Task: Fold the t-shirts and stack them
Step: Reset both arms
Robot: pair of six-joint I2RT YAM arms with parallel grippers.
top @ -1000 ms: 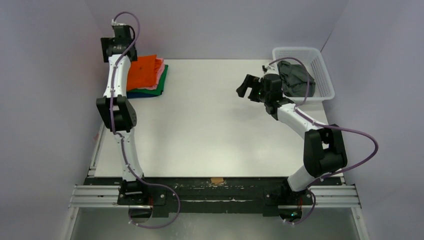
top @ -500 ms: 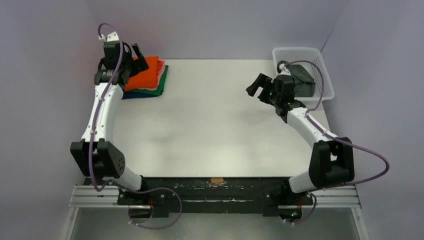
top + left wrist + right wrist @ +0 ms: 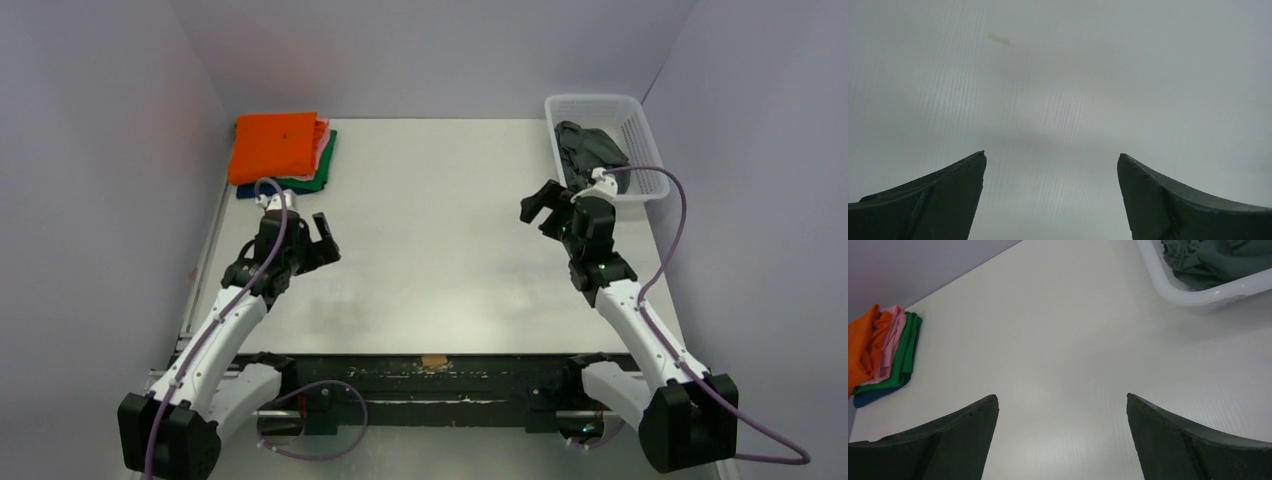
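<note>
Since your right gripper (image 3: 545,205) hung spread and empty beside the basket (image 3: 592,99), the dark grey t-shirt (image 3: 592,150) inside lay ahead-right of its fingers (image 3: 938,440), probably long axis front-to-back; left gripper (image 3: 322,240), also spread, sat nearer the folded stack (image 3: 275,148).

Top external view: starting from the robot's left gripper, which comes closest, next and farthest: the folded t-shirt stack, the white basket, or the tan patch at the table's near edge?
1. Folded t-shirt stack: just beyond the left gripper, in the far-left corner.
2. Tan patch: middle of the near edge.
3. White basket: far-right corner.
</note>
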